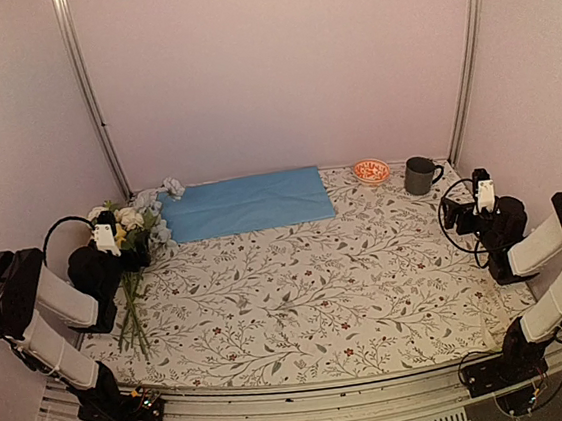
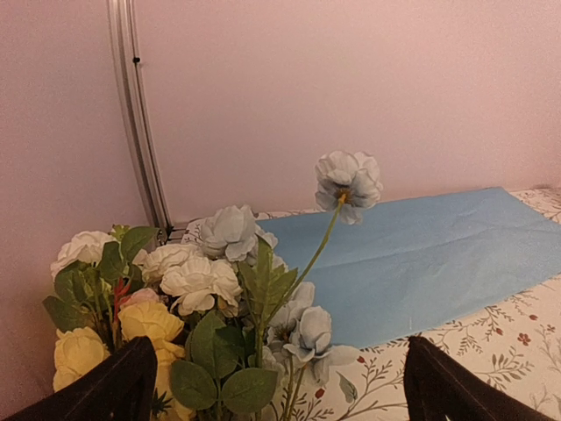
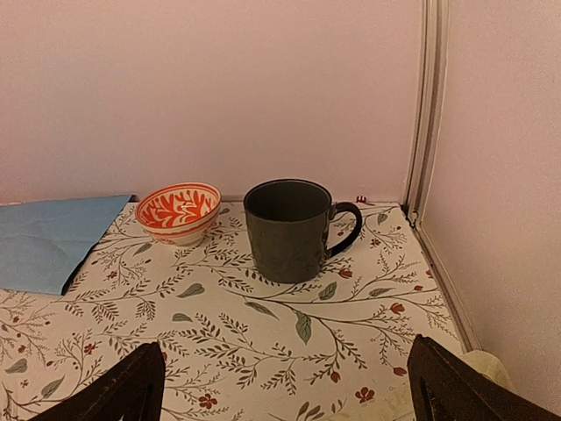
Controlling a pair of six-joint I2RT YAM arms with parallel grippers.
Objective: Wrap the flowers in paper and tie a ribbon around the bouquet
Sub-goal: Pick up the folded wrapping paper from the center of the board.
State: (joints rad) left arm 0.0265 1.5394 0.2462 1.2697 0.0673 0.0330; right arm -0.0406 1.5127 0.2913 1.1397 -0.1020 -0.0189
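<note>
flowers (image 1: pixel 129 249) lie left of flat blue paper (image 1: pixel 245 203).

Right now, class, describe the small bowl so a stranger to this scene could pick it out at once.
Look along the far edge of the leaf-printed table, toward the right corner. Between the blue paper and a dark mug sits the bowl: low, with an orange-red and white pattern, unlike the tall plain mug.

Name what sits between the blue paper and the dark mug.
A small orange-patterned bowl stands between the paper and the mug, touching neither. The top and right wrist views both show it.
</note>
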